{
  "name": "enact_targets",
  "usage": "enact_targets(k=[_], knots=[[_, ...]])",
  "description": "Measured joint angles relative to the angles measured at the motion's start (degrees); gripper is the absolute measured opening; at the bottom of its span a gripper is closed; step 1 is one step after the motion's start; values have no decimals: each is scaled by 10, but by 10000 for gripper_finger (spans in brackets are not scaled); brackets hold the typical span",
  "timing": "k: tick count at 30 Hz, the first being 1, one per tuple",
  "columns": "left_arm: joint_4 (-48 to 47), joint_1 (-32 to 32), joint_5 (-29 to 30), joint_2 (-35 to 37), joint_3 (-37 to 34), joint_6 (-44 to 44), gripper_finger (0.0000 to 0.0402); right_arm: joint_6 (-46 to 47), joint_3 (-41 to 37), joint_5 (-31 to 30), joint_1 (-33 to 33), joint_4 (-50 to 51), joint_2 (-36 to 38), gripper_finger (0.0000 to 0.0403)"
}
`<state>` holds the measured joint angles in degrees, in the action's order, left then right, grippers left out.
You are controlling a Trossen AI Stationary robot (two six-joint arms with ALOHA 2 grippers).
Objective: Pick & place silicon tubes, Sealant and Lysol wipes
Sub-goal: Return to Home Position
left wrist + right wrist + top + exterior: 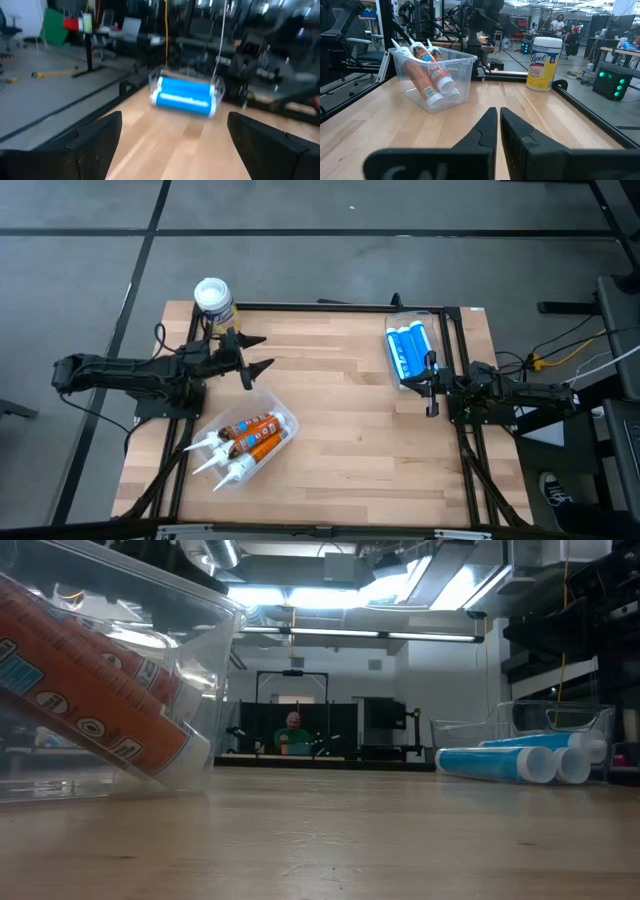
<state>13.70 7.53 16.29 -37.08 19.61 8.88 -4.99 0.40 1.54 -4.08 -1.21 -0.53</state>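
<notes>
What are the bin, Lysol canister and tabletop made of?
Bin: likely clear rigid plastic, glossy; the orange tubes show through its walls.
Lysol canister: probably plastic, with a white lid and printed yellow label.
Tabletop: wood or wood-look, with visible plank grain and a satin finish.

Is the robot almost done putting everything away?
Nearly, it seems. Done: the orange sealant tubes sit in the clear container, and the blue tubes lie in a second clear container. In hand: nothing; the left gripper is open above the table, and the right gripper is shut near the right edge. Left: the Lysol wipes stand at the far left corner, outside both containers.
</notes>
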Motion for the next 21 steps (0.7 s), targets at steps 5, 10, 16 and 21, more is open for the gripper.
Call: enact_targets(k=[5,10,16,21], knots=[[130,11,-37,1,-71,17,357,0,0,0,0,0,0,25],[168,24,-67,23,-123,37,358,0,0,0,0,0,0,25],[169,30,-70,83,-169,54,358,0,0,0,0,0,0,25],[163,30,-70,132,-191,54,357,0,0,0,0,0,0,25]])
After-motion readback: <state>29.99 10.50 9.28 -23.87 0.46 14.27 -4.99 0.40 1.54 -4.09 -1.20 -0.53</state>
